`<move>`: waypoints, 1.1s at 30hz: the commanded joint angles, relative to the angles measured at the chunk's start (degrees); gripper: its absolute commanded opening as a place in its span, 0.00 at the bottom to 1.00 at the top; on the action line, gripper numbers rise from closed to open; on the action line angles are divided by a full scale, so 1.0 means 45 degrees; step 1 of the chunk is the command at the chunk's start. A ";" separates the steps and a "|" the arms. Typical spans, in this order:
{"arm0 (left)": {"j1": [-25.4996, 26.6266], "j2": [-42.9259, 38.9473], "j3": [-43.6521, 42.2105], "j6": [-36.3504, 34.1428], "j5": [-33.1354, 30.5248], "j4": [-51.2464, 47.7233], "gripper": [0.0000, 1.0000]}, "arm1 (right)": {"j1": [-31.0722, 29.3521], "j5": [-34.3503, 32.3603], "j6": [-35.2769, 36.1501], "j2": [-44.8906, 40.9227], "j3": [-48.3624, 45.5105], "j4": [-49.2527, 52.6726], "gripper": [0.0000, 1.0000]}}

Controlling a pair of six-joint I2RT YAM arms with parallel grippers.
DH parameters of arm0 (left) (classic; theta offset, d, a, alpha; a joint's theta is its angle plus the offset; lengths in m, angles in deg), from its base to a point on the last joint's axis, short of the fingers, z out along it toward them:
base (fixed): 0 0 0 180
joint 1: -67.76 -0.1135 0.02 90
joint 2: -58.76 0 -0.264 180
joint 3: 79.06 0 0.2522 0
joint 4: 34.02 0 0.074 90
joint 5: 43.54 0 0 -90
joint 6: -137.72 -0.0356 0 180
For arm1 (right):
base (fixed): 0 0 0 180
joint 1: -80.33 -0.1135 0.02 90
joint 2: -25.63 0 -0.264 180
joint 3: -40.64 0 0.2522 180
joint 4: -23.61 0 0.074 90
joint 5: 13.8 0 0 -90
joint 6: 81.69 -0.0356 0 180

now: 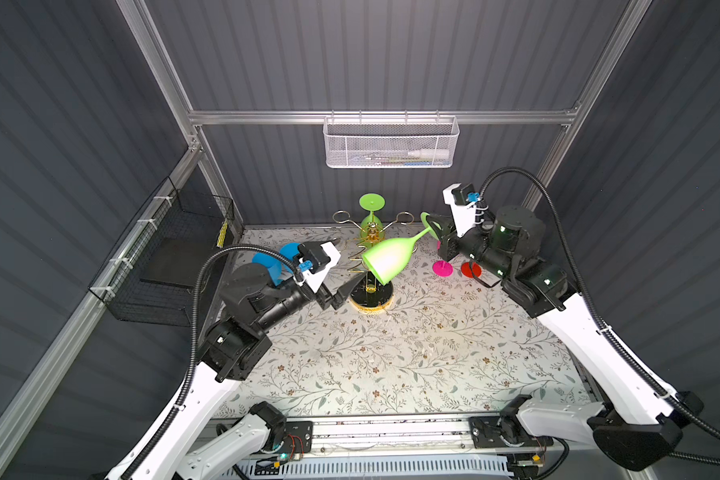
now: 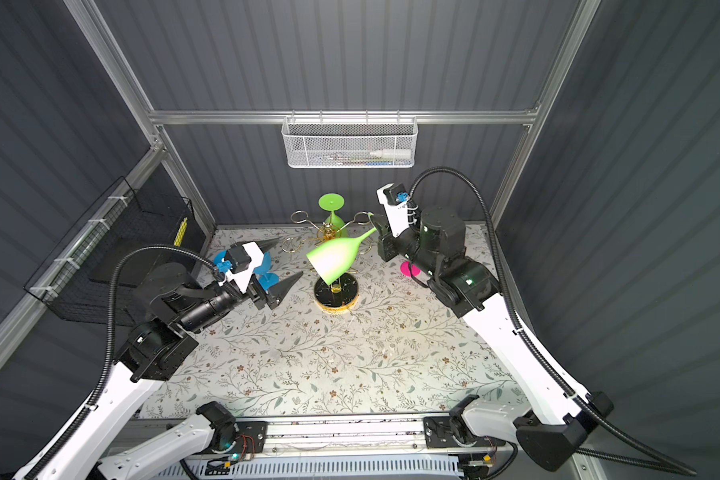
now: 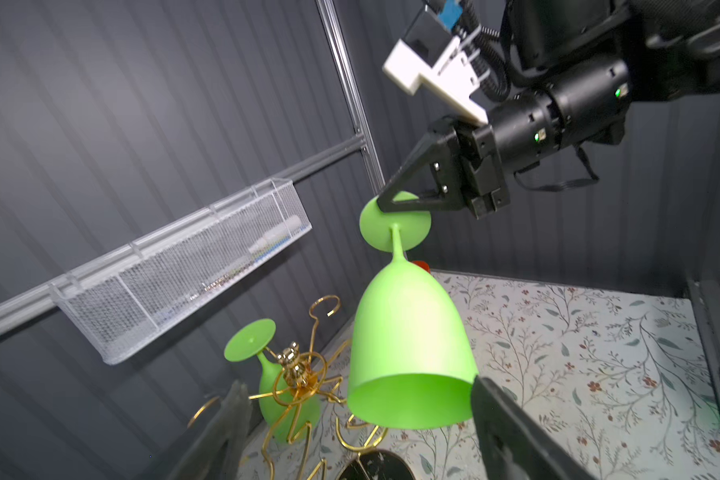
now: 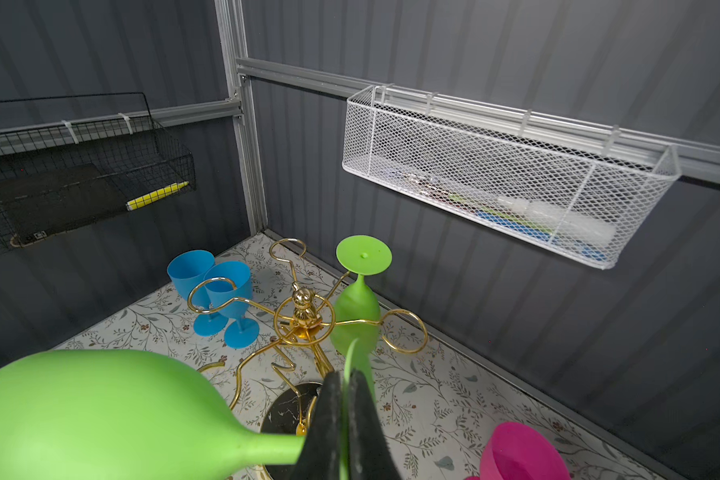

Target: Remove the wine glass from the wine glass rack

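Beneath the tilted glass [image 1: 387, 259], gold rack [image 1: 364, 301]

Dark grey ribbed walls [image 1: 371, 54] stand on three sides, framed by aluminium rails [image 1: 267, 117]. A white mesh basket [image 1: 350, 141] hangs behind the floral-print tabletop [image 1: 412, 353].

white floral-patterned table [image 1: 391, 353] carries a gold wire rack on a round black marbled base [image 1: 371, 301] near its far edge, two blue plastic wine glasses [image 4: 186, 272] at the far left corner, and a pink plastic wine glass [image 1: 443, 268] beside a red one [image 1: 470, 270] toward the far right.
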 commanded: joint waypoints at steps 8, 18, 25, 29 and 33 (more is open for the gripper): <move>-0.0010 0.0848 0.0503 0.0290 0.0480 0.0112 0.74 | 0.1102 0.2397 -0.2011 -0.0891 -0.1025 -0.1461 0.00; -0.0010 0.1594 0.0794 0.0333 0.1293 0.0035 0.70 | 0.1230 0.3783 -0.2663 -0.1209 -0.1557 -0.2212 0.00; -0.0010 0.2171 0.1199 0.0469 0.1688 -0.0173 0.61 | 0.1230 0.4551 -0.3268 -0.1177 -0.1867 -0.2766 0.00; -0.0010 0.2386 0.1341 0.0557 0.1881 -0.0329 0.55 | 0.1235 0.4792 -0.3475 -0.1188 -0.1959 -0.2919 0.00; -0.0010 0.2503 0.1393 0.0656 0.2027 -0.0345 0.44 | 0.1230 0.4974 -0.3587 -0.1169 -0.2018 -0.3027 0.00</move>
